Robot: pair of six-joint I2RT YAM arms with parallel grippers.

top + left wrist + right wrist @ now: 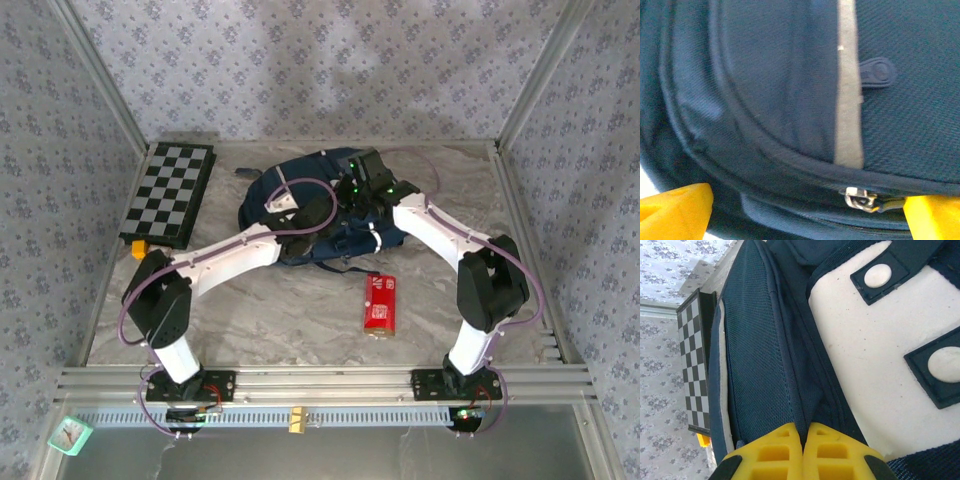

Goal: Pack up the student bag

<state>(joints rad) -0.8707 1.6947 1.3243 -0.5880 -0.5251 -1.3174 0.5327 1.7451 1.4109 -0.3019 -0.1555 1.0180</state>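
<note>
Across the top view, a grey marbled counter (300,310) is seen, shut in on three sides by walls (300,60) papered with a small blue flower print and edged by metal rails. One student bag (300,172), navy blue, is laid at the far middle of the counter. One folded chessboard (170,195) is set to the left of it near the wall, apart from it, and one small orange block (138,251) is found at the board's near corner. One red packet (380,302) lies flat on the bare counter just in front of the bag. One small teal clock (70,433) is seen off the counter, below the near rail at the left. Two white arms are counted, both bent inward over the bag: the left arm (230,255) and the right arm (435,230). The left claw (805,210) is held spread over the bag, its yellow fingers (675,210) set far apart at either side of a seam, with one metal zip pull (860,197) close to the right-hand finger and one grey stripe (847,100) running up the cloth. The right claw (802,440) is pressed together, and a fold of the bag's navy cloth is pinched between its tips, beside a white patch (880,365) on which two round studs (877,276) are counted.
</note>
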